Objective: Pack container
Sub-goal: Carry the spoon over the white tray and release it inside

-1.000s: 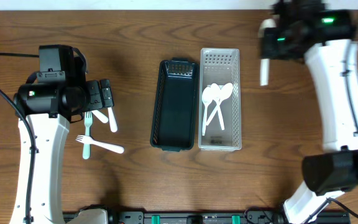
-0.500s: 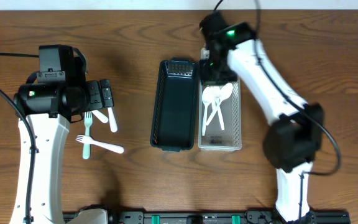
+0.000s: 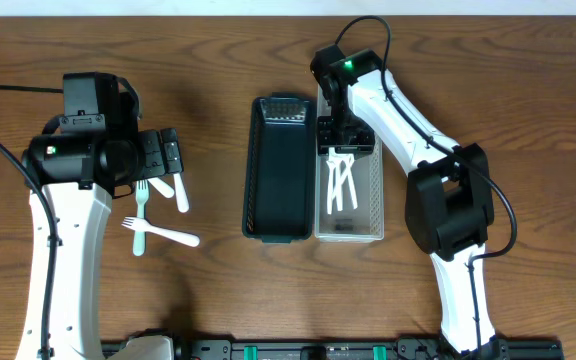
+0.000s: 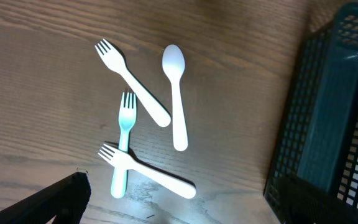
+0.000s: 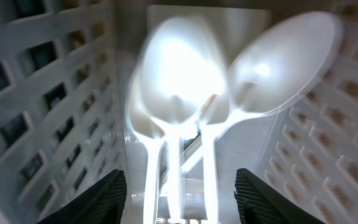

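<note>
Our right claw (image 3: 346, 136) has just swung into the white tray (image 3: 378, 205), half open over the spoons (image 3: 340, 185), while forks (image 4: 135, 98) wait left.

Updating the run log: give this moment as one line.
right gripper open over spoons in white basket | left gripper open above forks on table

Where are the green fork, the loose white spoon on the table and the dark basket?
green fork (image 4: 125, 134), left wrist view, upper handle below the tines
white spoon (image 4: 178, 115), left wrist view, middle of the handle
dark basket (image 3: 281, 175), overhead view, bare floor
</note>
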Robot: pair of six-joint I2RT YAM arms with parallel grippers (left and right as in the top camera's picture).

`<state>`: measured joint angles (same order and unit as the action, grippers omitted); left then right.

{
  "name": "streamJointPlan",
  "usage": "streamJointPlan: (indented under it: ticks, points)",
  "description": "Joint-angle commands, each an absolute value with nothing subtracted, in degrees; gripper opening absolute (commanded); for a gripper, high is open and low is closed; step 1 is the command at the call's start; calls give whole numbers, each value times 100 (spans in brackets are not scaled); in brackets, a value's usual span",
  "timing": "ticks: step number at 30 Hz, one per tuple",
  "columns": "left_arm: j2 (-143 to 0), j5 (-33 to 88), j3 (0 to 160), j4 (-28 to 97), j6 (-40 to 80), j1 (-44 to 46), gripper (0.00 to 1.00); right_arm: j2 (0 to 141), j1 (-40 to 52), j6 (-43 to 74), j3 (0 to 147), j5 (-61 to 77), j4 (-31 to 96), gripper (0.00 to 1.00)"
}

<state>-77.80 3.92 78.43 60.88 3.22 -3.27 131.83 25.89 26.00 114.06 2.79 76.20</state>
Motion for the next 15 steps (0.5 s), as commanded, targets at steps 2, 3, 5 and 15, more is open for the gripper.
streamJointPlan:
  ticks: [2, 3, 5, 15]
  points:
    - [-7787, 386, 7920, 6101, 370, -346, 98, 13069, 2458, 2451, 11518, 152, 7631, 62]
    - [-7787, 384, 7920, 6101, 360, -346, 98, 12958, 2355, 2359, 11622, 152, 7655, 63]
    - [-7787, 384, 7920, 6093, 272, -346, 98, 12779, 2202, 2215, 11786, 150, 7660, 64]
    - [-7776, 386, 7922, 6213, 220, -346, 98, 11192, 401, 1802, 12945, 108, 7909, 74]
